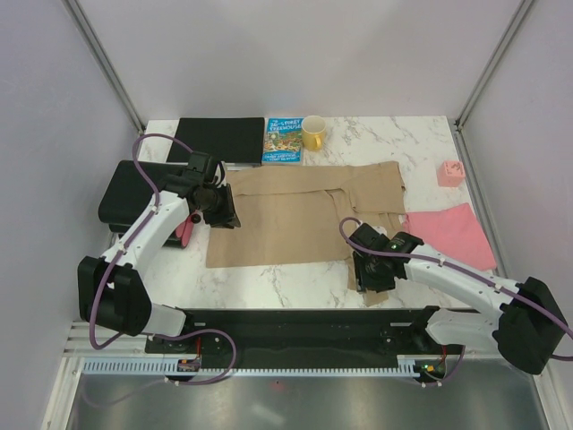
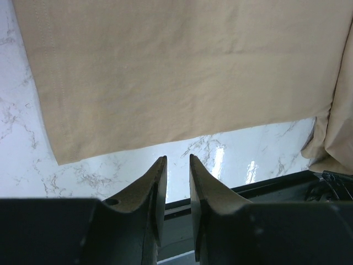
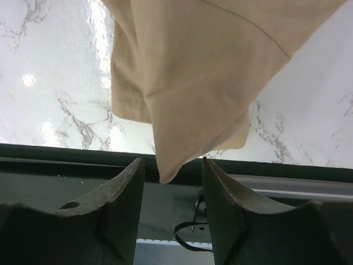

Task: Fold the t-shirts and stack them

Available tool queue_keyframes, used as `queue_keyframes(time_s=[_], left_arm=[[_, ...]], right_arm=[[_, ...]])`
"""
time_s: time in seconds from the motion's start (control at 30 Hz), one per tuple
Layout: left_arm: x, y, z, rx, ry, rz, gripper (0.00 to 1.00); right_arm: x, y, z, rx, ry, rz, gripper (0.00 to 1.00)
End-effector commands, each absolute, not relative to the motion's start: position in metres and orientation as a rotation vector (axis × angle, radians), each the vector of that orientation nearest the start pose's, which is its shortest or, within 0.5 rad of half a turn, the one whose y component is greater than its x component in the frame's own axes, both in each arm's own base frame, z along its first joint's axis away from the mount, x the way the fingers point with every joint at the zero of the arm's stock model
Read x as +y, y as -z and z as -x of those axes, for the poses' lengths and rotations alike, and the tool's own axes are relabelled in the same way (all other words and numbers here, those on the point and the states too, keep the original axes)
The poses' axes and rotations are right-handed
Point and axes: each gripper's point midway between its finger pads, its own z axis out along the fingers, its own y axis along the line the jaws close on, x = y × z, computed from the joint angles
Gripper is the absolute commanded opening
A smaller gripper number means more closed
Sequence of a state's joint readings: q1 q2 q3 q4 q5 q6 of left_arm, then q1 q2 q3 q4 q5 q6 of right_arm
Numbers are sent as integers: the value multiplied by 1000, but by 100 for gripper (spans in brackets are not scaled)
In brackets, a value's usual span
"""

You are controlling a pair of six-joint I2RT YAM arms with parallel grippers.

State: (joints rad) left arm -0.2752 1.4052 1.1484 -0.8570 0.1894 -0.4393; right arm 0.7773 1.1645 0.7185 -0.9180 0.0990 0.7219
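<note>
**Tan shirt mid-fold, overhead and wrist views.** The tan short-sleeved cloth t-shirt [image 1: 286, 215] lies spread across the middle of the white marble table [image 1: 269, 291], with one sleeve bunched toward the near edge. The plain pink cloth t-shirt [image 1: 448, 235] lies flat just beside it on the right, probably waiting its turn. The left gripper [image 1: 219, 208] sits at the tan shirt's left edge. Its fingers [image 2: 157, 187] are narrowly parted with nothing between them, placed as if to take that edge. The right gripper [image 1: 372, 273] is over the bunched sleeve, its jaws wide apart. The sleeve's corner shows between them, unclamped. Judged stage: the tan shirt's sleeve is being folded, and stacking has not yet begun.
</note>
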Motion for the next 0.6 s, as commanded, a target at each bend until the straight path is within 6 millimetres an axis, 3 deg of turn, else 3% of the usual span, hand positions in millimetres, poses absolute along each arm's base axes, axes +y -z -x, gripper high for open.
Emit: queue_keyframes(time_s=[0.0,0.3,0.4,0.43,0.57], left_arm=[[-132,-144,-285,2686,475,106,30],[-135,-149,-291,2678,487,91,30],[-135,-149,-291,2679,487,91,30],[-135,-148,-291,2683,488,91,30],[-135,-148,-291,2683,488,91,30]], right_arm=[[134,-54,-136,2861,-59,43,54],[130,-44,-137,2917,55,89,52],[128,-44,-138,2917,84,85,32],[128,-46,-139,2912,85,82,2],[126,-51,-143,2896,111,84,0]])
